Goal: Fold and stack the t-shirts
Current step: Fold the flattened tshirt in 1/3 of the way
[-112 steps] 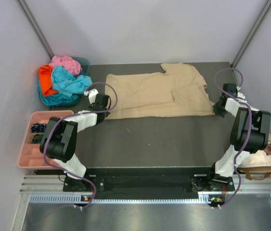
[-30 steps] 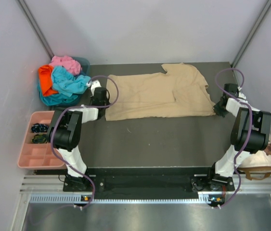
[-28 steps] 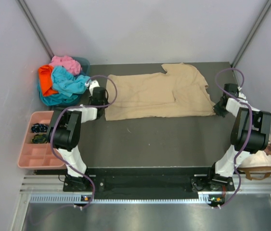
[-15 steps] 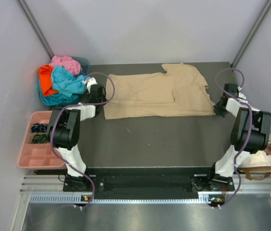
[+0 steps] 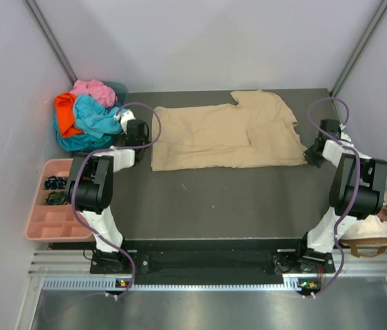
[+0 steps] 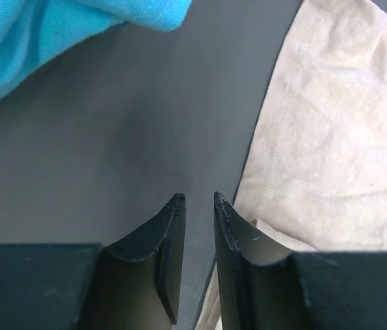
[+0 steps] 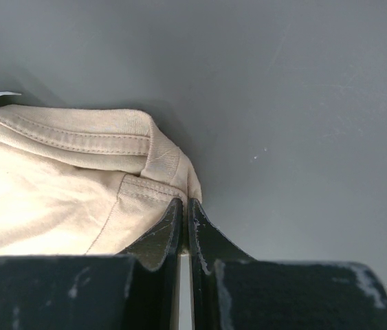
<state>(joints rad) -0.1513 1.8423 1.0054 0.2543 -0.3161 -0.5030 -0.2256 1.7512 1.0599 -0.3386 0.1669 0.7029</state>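
Note:
The tan t-shirt [image 5: 224, 137] lies spread flat across the back of the table. My left gripper [image 6: 198, 198] stands a little open, and bare table and the tan shirt's edge show in the narrow gap between its fingers. In the top view the left gripper [image 5: 140, 132] sits just off the shirt's left hem [image 6: 286, 130], not holding it. My right gripper [image 7: 185, 201] is shut on the tan t-shirt's [image 7: 56, 185] seamed right edge, at the far right of the table [image 5: 310, 157]. Turquoise [image 5: 97, 118], orange [image 5: 64, 112] and pink [image 5: 91, 89] t-shirts are heaped at the back left. A turquoise fold [image 6: 35, 41] shows above my left fingers.
A pink compartment tray [image 5: 38, 223] with small dark items stands off the table's left edge. A cream bag [image 5: 372, 230] lies beside the right arm's base. The heap of shirts rests in a teal basket [image 5: 119, 89]. Grey walls close in the back and sides.
My left gripper has slid back along the table, opened slightly and let go of the tan shirt's left edge, which has settled slightly back to the right. The right gripper has not moved.

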